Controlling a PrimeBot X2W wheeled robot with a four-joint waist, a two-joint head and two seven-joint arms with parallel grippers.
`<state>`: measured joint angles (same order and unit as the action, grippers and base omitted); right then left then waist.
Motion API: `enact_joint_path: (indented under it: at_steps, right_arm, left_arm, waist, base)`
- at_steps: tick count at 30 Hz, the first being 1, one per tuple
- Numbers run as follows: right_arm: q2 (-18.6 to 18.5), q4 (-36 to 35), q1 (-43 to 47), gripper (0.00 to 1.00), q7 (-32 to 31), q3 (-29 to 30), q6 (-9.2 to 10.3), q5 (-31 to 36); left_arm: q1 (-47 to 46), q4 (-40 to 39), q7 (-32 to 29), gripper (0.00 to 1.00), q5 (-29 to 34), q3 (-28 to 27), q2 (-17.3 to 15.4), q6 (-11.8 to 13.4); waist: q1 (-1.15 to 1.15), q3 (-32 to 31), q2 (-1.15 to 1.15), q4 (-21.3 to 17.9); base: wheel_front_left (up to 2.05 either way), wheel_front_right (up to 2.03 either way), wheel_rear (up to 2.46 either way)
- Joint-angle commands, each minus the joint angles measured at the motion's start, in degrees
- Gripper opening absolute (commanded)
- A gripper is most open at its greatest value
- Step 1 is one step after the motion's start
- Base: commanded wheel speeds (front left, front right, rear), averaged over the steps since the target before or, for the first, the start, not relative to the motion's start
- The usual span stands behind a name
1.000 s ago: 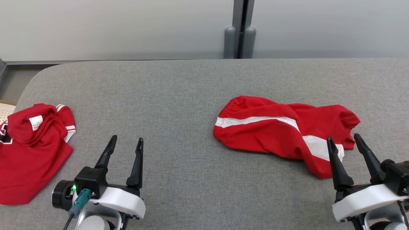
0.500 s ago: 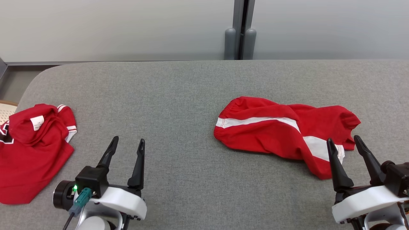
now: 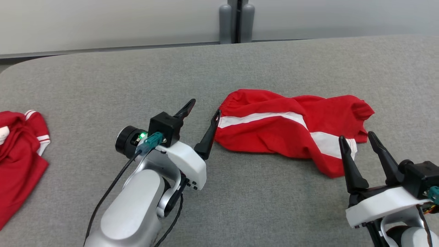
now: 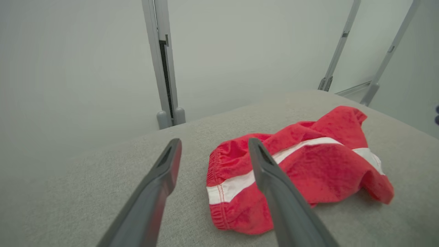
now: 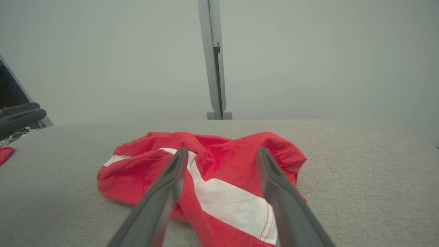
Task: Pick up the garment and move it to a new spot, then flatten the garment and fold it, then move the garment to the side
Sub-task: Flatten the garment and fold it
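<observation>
While the red shorts lie crumpled on the grey table, right of its middle, my left gripper hangs with jaws spread by their waistband (the gathered end), holding nothing; my right gripper, equally wide and empty, hangs at the other end.

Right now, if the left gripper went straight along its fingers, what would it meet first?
Unclear: whether the open left gripper points at the gathered waistband end of the red shorts or past it toward the pale cabinet doors behind the table can't be told. It hangs well above the table.
</observation>
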<state>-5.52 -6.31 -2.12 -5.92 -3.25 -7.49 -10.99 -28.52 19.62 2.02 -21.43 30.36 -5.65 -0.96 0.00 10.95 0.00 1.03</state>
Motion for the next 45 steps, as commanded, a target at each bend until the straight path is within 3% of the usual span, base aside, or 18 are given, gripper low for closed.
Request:
enact_joint_path:
  at_steps: [1, 11, 12, 13, 14, 15, 24, 36, 37, 38, 39, 45]
  right_arm:
    - [0.0, 0.1, -0.7, 1.0, 0.4, -0.2, 0.0, -0.2]
    - [0.8, 3.4, -1.1, 1.0, 1.9, -0.1, 0.0, -1.1]
    - [0.9, 3.7, -0.8, 1.0, 1.9, 0.1, 0.0, -1.3]
    - [1.0, 4.1, -0.6, 1.0, 1.9, 0.3, 0.0, -1.3]
    - [1.1, 4.5, -0.5, 1.0, 1.7, 0.4, 0.0, -1.4]
    - [1.1, 4.7, -0.4, 1.0, 1.5, 0.6, 0.0, -1.5]
    - [0.4, 9.1, -1.5, 1.0, 0.6, 2.2, 0.0, -2.8]
    - [-1.7, 20.7, -8.3, 1.0, 0.3, -2.9, 0.0, -7.1]
    - [-1.8, 21.9, -8.8, 0.95, 0.0, -3.3, 0.0, -7.7]
    - [-1.8, 23.0, -9.3, 0.41, -0.2, -3.8, 0.0, -8.4]
    - [-1.9, 23.8, -9.7, 0.0, -0.2, -4.1, 0.0, -8.8]
    - [-2.6, 23.5, -10.9, 0.0, 3.7, -4.7, 0.0, -9.8]
  left_arm:
    - [-1.0, 0.8, -0.1, 1.0, -0.1, 0.1, 0.0, -0.3]
    - [-9.4, 21.8, -5.6, 1.0, -3.8, 1.2, 2.0, -1.9]
    - [-10.0, 22.9, -5.5, 0.83, -4.3, 1.2, 2.1, -2.1]
    - [-10.5, 23.9, -5.5, 0.42, -4.7, 1.3, 2.1, -2.5]
    - [-10.9, 24.7, -5.3, 0.15, -4.9, 1.5, 2.2, -2.6]
    - [-11.2, 25.4, -5.0, 0.0, -5.2, 1.6, 2.3, -2.8]
    - [-14.0, 29.7, -2.7, 0.0, -6.0, 3.2, 2.5, -3.6]
    - [-16.5, 32.2, 0.3, 0.0, -8.2, 5.8, 2.6, -3.7]
    - [-16.8, 32.3, 0.4, 0.0, -8.3, 6.0, 2.6, -3.6]
    - [-16.9, 32.3, 0.6, 0.0, -8.6, 6.3, 2.6, -3.5]
    - [-16.8, 32.4, 0.8, 0.0, -8.7, 6.6, 2.6, -3.5]
    - [-17.3, 31.6, 3.9, 0.0, -9.3, 7.1, 2.6, -2.7]
  waist:
    - [0.0, 1.6, 0.0, -1.8]
    - [0.0, 4.6, 0.0, -5.9]
    - [0.0, 4.7, 0.0, -6.0]
    - [0.0, 4.7, 0.0, -6.1]
    - [0.0, 4.8, 0.0, -6.1]
    - [0.0, 4.8, 0.0, -6.1]
    - [0.0, 5.6, 0.0, -5.5]
    - [0.0, 7.0, 0.0, -4.0]
    - [0.0, 7.1, 0.0, -3.9]
    - [0.0, 7.2, 0.0, -3.8]
    - [0.0, 7.3, 0.0, -3.6]
    - [0.0, 7.4, 0.0, -3.3]
  base:
    - [0.0, 0.0, 0.0]
    - [0.0, 0.0, 0.0]
    - [0.0, 0.0, 0.0]
    - [0.0, 0.0, 0.0]
    - [0.0, 0.0, 0.0]
    - [0.0, 0.0, 0.0]
    - [0.0, 0.0, 0.0]
    - [0.0, 0.0, 0.0]
    - [0.0, 0.0, 0.0]
    - [0.0, 0.0, 0.0]
    - [0.0, 0.0, 0.0]
    - [0.0, 0.0, 0.0]
